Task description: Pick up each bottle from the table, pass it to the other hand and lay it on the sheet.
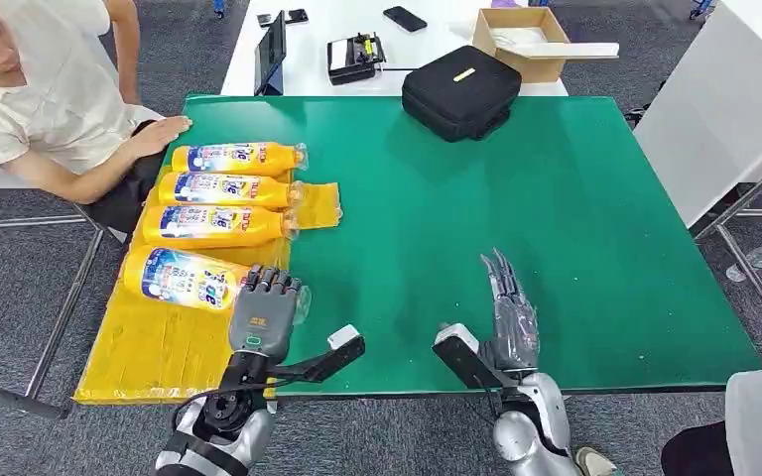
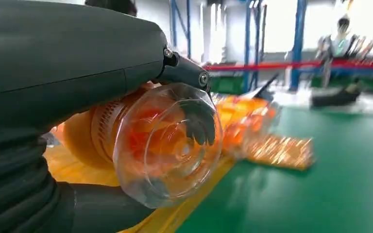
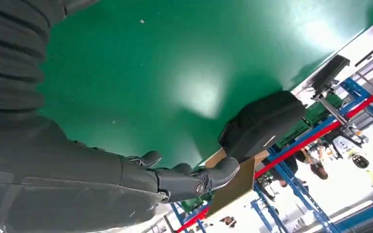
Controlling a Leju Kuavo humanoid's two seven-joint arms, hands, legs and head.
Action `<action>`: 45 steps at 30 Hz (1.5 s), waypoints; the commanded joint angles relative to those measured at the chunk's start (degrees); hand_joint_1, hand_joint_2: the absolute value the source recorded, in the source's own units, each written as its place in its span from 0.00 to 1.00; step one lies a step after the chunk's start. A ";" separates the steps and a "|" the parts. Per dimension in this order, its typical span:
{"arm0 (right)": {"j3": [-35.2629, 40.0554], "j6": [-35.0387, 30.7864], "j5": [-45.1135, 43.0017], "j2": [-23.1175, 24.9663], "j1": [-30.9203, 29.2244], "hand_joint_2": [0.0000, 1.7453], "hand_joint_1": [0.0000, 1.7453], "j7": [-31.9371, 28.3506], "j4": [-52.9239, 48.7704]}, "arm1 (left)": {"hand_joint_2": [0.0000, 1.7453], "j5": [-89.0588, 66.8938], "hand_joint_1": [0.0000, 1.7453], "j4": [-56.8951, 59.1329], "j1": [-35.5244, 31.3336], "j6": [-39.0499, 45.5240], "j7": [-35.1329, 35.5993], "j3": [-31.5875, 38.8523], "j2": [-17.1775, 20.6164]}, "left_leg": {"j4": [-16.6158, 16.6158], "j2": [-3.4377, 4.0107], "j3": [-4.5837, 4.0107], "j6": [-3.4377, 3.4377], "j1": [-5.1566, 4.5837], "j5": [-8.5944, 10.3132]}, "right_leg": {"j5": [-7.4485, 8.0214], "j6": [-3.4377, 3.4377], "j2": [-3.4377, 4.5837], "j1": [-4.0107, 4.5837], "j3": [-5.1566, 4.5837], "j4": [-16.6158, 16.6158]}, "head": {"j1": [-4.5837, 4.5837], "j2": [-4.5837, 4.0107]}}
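Observation:
Four orange bottles with blue labels are at the table's left, three of them side by side on the yellow sheet (image 1: 159,347). The three far ones (image 1: 220,188) lie free. My left hand (image 1: 263,312) is over the clear cap end of the nearest bottle (image 1: 184,278), which it holds up over the sheet. In the left wrist view that bottle's clear cap (image 2: 165,145) sits between my thumb and a dark finger (image 2: 199,121) of my left hand (image 2: 68,63). My right hand (image 1: 506,307) hovers over bare green table with fingers straight and nothing in it; the right wrist view shows it (image 3: 184,182) empty too.
A person sits at the far left with a hand (image 1: 159,129) on the table's corner by the farthest bottle. A black case (image 1: 461,91) stands at the green table's far edge. Behind, a white table bears a cardboard box (image 1: 521,38) and devices.

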 commanded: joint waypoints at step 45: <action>-0.78 0.78 -2.89 1.27 -5.40 1.00 0.00 -3.28 9.43 | 1.00 27.60 0.02 24.03 -13.63 -5.55 -13.20 11.78 -3.74 | -0.01 0.16 0.24 0.00 0.05 -0.07 | -0.03 -0.20 0.07 0.09 0.25 -0.05 | 0.00 0.00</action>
